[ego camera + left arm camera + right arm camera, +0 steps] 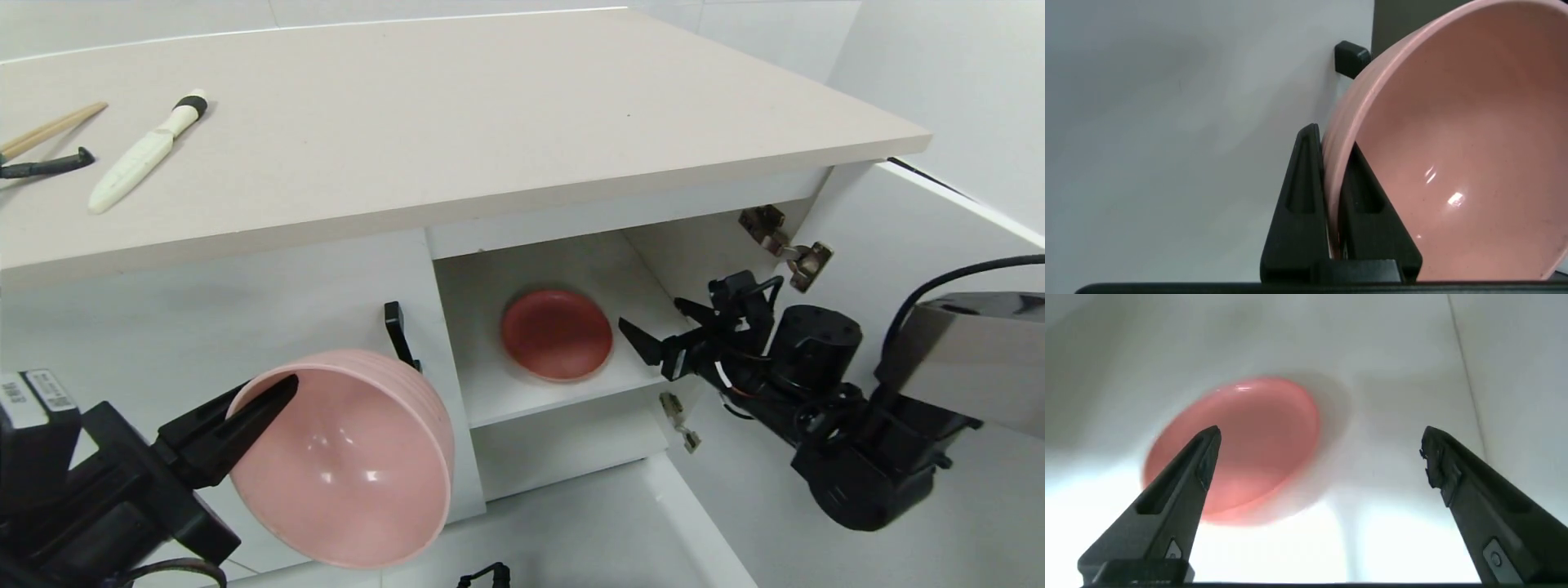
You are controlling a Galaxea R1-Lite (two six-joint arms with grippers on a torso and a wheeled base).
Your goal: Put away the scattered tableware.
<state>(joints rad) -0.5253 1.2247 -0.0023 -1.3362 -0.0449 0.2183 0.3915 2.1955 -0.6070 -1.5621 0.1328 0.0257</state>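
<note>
Far to the left on the countertop (506,114) lie a pair of wooden chopsticks (51,129), with the tip of a black utensil (51,166) just nearer. A cream knife with a black band (145,157) lies a little to their right.

Below the counter edge and nearer, the left gripper (282,390) is clamped on the rim of the pink bowl (359,474). The left wrist view shows one finger (1305,204) outside the wall and one inside. The pink bowl (1454,155) is held tilted on its side in the air, its opening facing near and to the left. It hangs in front of the closed cabinet door (204,327), near that door's black handle (397,333).

Right of the handle the cabinet stands open. A red plate (557,335) lies flat on the white shelf (490,384), near the shelf's middle.

The right gripper (665,325) hovers at the shelf's right edge, just beside the plate and not touching it. Its jaws are spread wide and hold nothing. In the right wrist view the red plate (1241,445) lies beyond the right gripper (1319,457).

Farther right, the open door (914,245) swings out on its metal hinge (788,245).
</note>
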